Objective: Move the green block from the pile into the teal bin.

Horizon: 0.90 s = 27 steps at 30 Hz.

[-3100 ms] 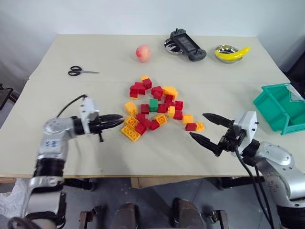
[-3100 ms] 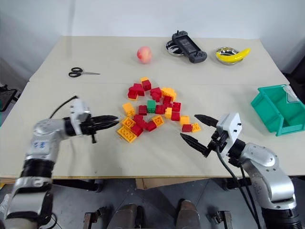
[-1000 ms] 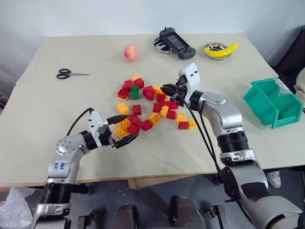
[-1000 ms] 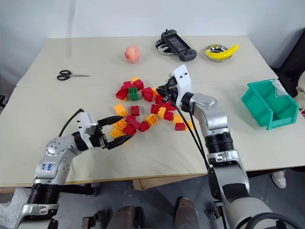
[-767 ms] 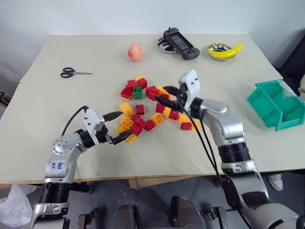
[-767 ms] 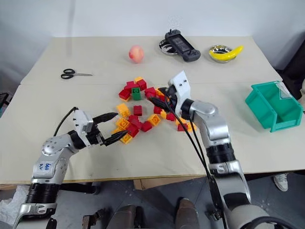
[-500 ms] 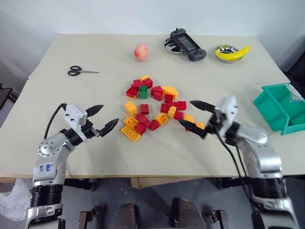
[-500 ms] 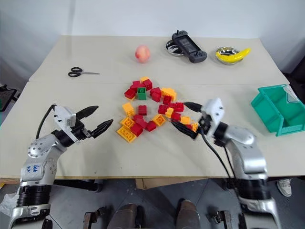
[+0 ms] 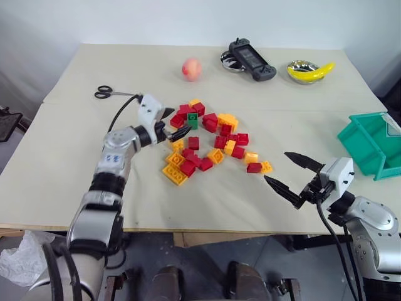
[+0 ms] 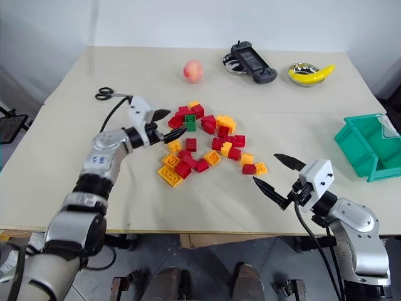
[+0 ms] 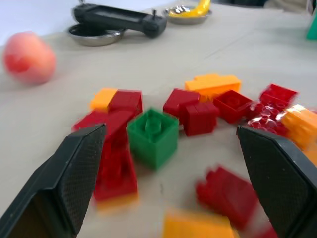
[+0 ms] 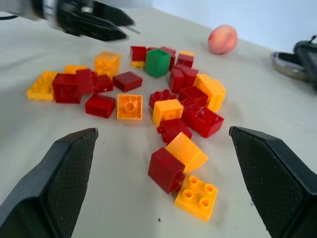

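The setting presents as a robot test room or lab, not a home. A plain beige counter (image 9: 75, 157) stands against bare white walls. Unrelated items are laid out as test props: scissors (image 9: 108, 94), a peach (image 9: 192, 69), a game controller (image 9: 252, 60), a banana (image 9: 313, 70) in a steel bowl (image 9: 299, 66), toy bricks (image 9: 207, 141), a teal bin (image 9: 369, 141).

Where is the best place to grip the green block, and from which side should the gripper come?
Probably by its two flat side walls, below the stud. The green block sits upright at the pile's near-left edge, red bricks touching its left. The open left gripper already faces it, so coming level from that side, fingers straddling the walls, looks easiest.
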Each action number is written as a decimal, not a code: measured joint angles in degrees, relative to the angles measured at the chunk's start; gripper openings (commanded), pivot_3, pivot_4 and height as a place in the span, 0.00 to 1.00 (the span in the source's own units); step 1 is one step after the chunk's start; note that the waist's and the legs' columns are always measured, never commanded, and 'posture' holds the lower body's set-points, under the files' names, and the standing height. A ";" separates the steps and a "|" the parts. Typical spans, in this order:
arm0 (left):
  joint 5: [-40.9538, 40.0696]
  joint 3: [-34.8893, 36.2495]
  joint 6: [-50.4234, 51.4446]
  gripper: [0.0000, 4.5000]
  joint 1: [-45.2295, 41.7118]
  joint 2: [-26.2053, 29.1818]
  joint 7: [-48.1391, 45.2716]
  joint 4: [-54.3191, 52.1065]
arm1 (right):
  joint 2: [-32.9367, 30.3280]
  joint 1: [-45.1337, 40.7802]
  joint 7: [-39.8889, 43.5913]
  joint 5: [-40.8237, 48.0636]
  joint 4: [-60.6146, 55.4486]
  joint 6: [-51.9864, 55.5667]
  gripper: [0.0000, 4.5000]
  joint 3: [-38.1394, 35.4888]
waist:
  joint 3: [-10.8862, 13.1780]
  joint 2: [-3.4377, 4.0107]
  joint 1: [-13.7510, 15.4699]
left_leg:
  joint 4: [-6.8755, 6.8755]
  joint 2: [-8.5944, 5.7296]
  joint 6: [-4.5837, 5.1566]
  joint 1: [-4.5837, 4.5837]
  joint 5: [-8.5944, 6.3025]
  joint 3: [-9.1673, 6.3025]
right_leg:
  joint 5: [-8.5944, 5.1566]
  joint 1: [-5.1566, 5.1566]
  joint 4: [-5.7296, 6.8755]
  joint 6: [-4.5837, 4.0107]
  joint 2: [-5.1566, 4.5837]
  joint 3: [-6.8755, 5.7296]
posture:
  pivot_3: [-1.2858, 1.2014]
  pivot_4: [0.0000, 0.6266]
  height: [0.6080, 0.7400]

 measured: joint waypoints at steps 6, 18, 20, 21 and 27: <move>5.17 -0.90 -5.03 1.00 -5.76 -2.41 2.31 13.56 | 1.96 4.11 -4.09 -0.04 -4.86 -0.03 0.99 0.20 | 0.02 -0.03 0.06 | -0.25 -0.02 0.00 -0.01 0.00 0.00 | 0.00 -0.03 -0.12 0.00 0.00 -0.09 | 0.52 0.24 1.00; 7.44 2.13 -3.43 0.66 -8.59 -7.70 9.46 17.42 | 4.70 9.33 -10.45 -0.45 -10.07 -0.04 1.00 1.13 | 0.02 -0.05 0.36 | -0.06 -0.03 0.02 -0.01 -0.01 -0.04 | 0.00 0.02 -0.04 0.01 -0.02 -0.07 | 0.52 0.24 1.00; 7.35 3.12 -2.43 0.52 -8.98 -8.66 11.44 17.80 | 4.94 9.44 -11.19 -0.49 -10.87 -0.04 1.00 1.71 | 0.02 -0.05 0.30 | -0.07 -0.02 0.02 -0.01 -0.01 -0.04 | 0.00 0.02 -0.02 0.01 -0.02 -0.07 | 0.52 0.24 1.00; 7.34 3.56 -1.90 0.46 -9.24 -9.09 12.31 17.97 | 4.94 9.51 -11.52 -0.49 -11.39 -0.04 1.00 2.08 | 0.02 -0.05 0.30 | -0.06 -0.02 0.02 -0.01 -0.01 -0.04 | 0.00 0.01 -0.02 0.01 -0.01 -0.06 | 0.52 0.24 1.00; 7.36 4.76 -1.28 0.04 -9.46 -9.54 12.66 18.17 | 4.94 10.02 -12.83 -0.48 -11.82 -0.04 1.00 2.13 | 0.02 -0.05 0.27 | -0.04 -0.02 0.02 0.00 -0.01 -0.04 | 0.00 0.01 -0.01 0.01 -0.02 -0.06 | 0.52 0.24 1.00</move>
